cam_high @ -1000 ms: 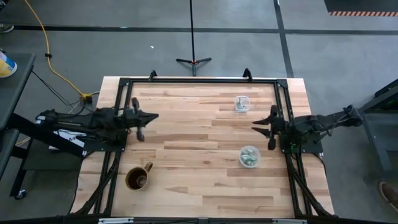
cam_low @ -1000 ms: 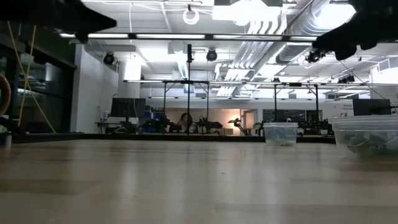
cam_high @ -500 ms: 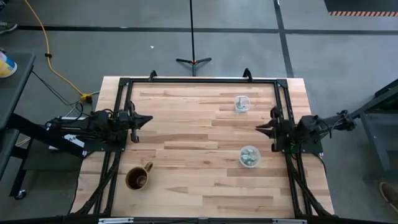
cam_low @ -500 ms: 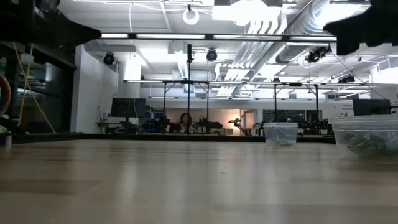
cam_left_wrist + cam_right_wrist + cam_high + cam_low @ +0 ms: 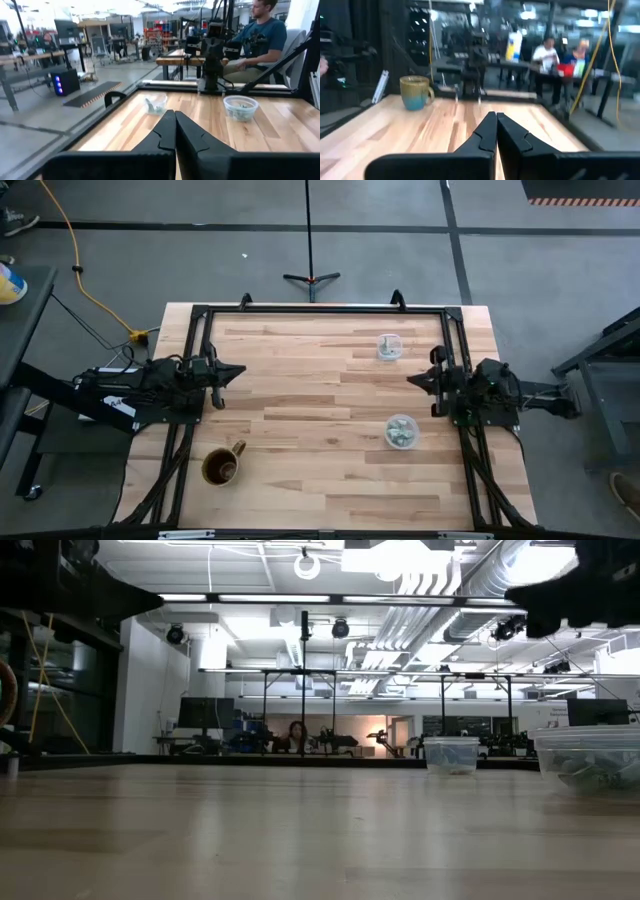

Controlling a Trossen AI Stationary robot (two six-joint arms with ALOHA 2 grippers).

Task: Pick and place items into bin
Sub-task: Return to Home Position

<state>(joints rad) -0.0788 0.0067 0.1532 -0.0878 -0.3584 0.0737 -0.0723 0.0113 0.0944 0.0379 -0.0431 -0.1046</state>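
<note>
Hovering level at opposite counter (image 5: pixel 300 420) edges, facing each other: left tool (image 5: pixel 240 370), right tool (image 5: pixel 412 380), fingers pressed together, empty. Only right wrist view shows blue glaze low on mug (image 5: pixel 415 92). In near bin (image 5: pixel 388 430): pale green bits (image 5: pixel 402 435); far bin (image 5: pixel 379 341) holds few more.

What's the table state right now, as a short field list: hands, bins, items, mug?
left hand: shut, holding nothing, at the table left edge
right hand: shut, holding nothing, at the right edge
lower bin: near the right hand, pale green items inside
upper bin: toward the far edge, a few items inside
brown mug: upright, front left
</note>
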